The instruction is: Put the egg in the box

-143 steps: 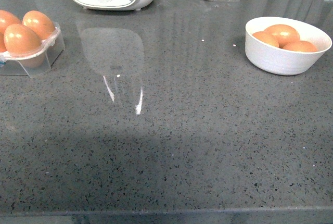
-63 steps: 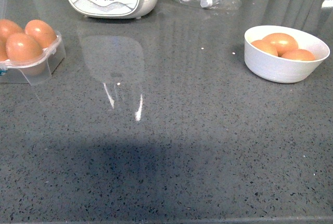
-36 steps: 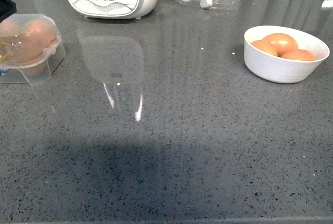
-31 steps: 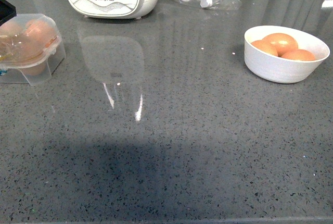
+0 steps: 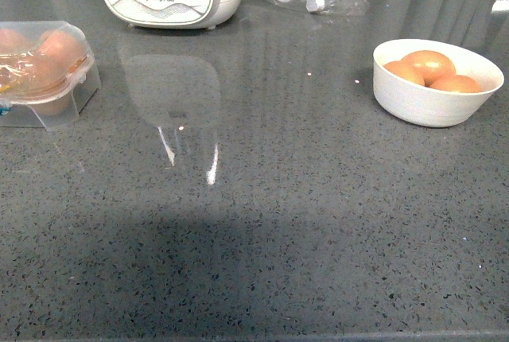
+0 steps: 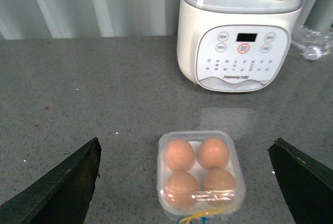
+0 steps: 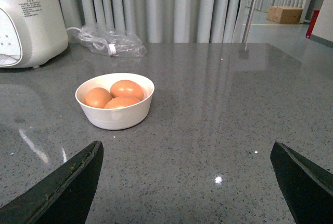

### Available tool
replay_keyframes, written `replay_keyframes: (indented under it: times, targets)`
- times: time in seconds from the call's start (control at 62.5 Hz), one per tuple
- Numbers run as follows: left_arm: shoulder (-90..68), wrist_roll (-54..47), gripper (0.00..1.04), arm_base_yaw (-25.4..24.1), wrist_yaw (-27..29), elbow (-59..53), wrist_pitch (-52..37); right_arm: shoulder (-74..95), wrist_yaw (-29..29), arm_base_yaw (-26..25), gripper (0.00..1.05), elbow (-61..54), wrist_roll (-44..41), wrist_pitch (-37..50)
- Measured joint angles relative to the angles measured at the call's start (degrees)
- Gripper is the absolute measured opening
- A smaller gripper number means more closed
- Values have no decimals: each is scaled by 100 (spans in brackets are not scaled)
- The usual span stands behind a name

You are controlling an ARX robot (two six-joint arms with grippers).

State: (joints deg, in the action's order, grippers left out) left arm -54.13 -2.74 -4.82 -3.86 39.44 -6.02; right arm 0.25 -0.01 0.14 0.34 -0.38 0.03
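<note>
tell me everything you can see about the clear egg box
The box is a small clear plastic carton, squarish with rounded corners and angular see-through walls. Its clear lid is down over four orange-brown eggs, one per moulded cup, filling it two by two. A scrap of yellow and blue shows at one edge. It sits flat on the grey speckled countertop, at the robot's far left in the front view, in front of the white appliance. The left gripper hangs open above it, not touching.

It looked like a kitchen. A white cooking machine point(image 6: 235, 36) stood on a grey stone counter point(image 5: 302, 199). A bowl point(image 7: 115, 110) held eggs.
</note>
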Motion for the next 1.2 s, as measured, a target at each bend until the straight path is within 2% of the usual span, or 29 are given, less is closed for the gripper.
replay_keyframes:
  times: [0.16, 0.496, 0.544, 0.576, 0.72, 0.864, 0.912, 0.944, 1.04, 1.199]
  targets:
    - [756, 153, 98, -358, -407, -107, 680, 0, 0, 0, 97, 0, 0, 0]
    - [1923, -70, 98, -1027, -702, -452, 1543, 0, 2, 0, 97, 0, 0, 0]
    - [2170, 57, 88, -1113, -1078, -800, 907, 0, 0, 0, 97, 0, 0, 0]
    - [2363, 131, 81, -1056, -1056, -1060, 573, 0, 0, 0, 97, 0, 0, 0]
    - [2903, 201, 56, -651, -697, -1731, 243, 0, 0, 0, 97, 0, 0, 0]
    - [3327, 256, 20, -269, -326, -2474, 57, 0, -2, 0, 97, 0, 0, 0]
    - [3491, 264, 7, 87, 199, -2653, 26, 0, 0, 0, 97, 0, 0, 0]
    - [3558, 284, 3, 247, 323, -2719, 7, 0, 0, 0, 97, 0, 0, 0]
    - [3751, 284, 4, 470, 345, -2948, -37, 0, -7, 0, 97, 0, 0, 0]
    - [3982, 286, 4, 483, 387, -3211, -46, 0, -2, 0, 97, 0, 0, 0]
